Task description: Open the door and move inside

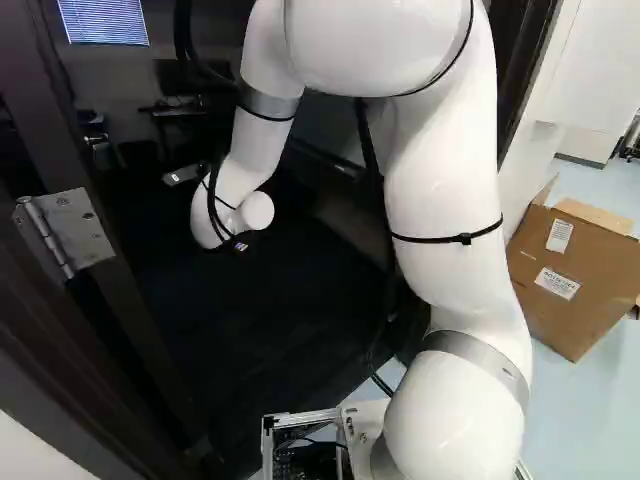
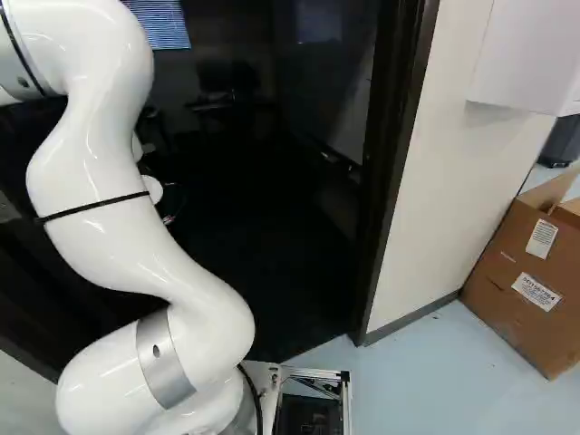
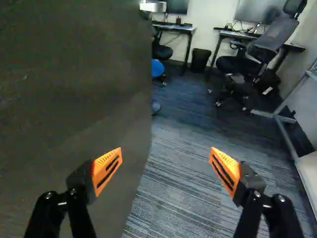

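Note:
The arm's white wrist (image 1: 235,210) reaches into the dark doorway in the left base view; the gripper cannot be made out there against the black. In the wrist view the gripper (image 3: 166,166) stands wide open with nothing gripped. One finger is over the dark door panel (image 3: 74,89), the other over the carpet past the door's free edge. A silver piece, perhaps the handle (image 3: 152,6), shows at that edge, farther ahead. The door stands open into the room. A hinge (image 1: 65,235) sits on the frame at the left of the left base view.
The right door post (image 2: 397,163) adjoins a white wall (image 2: 444,181). A cardboard box (image 2: 530,281) stands on the floor outside, right of the doorway. Inside are striped carpet (image 3: 183,183), desks, an office chair (image 3: 257,54), a black bin (image 3: 200,59) and a metal-framed panel (image 3: 285,131).

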You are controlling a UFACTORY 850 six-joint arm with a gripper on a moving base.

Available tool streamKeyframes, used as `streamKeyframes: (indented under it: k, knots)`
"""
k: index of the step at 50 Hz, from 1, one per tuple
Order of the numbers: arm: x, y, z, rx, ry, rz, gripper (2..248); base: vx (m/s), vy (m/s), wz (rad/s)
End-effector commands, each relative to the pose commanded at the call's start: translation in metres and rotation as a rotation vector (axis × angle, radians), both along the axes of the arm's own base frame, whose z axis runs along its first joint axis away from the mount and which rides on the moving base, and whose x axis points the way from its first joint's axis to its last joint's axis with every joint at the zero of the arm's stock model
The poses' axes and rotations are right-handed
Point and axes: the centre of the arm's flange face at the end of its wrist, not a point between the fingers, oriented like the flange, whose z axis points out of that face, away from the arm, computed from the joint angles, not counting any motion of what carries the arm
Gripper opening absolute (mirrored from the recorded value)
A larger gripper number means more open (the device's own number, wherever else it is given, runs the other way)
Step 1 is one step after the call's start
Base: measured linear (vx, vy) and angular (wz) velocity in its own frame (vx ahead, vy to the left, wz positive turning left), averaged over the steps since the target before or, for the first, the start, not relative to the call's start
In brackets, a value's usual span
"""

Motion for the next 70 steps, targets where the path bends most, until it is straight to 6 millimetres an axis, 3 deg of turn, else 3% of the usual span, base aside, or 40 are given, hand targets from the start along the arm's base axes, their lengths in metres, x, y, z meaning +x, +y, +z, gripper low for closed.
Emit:
streamKeyframes:
  k: [43, 56, 70]
  knots:
    - [0.0, -0.003, 0.0, 0.0, 0.0, -0.004, 247, 0.0, 0.0, 0.0]
    - [0.001, -0.016, 0.003, 0.003, 0.0, -0.027, 247, 0.0, 0.0, 0.0]
    - [0.002, -0.043, 0.007, 0.008, 0.0, -0.073, 247, 0.0, 0.0, 0.0]
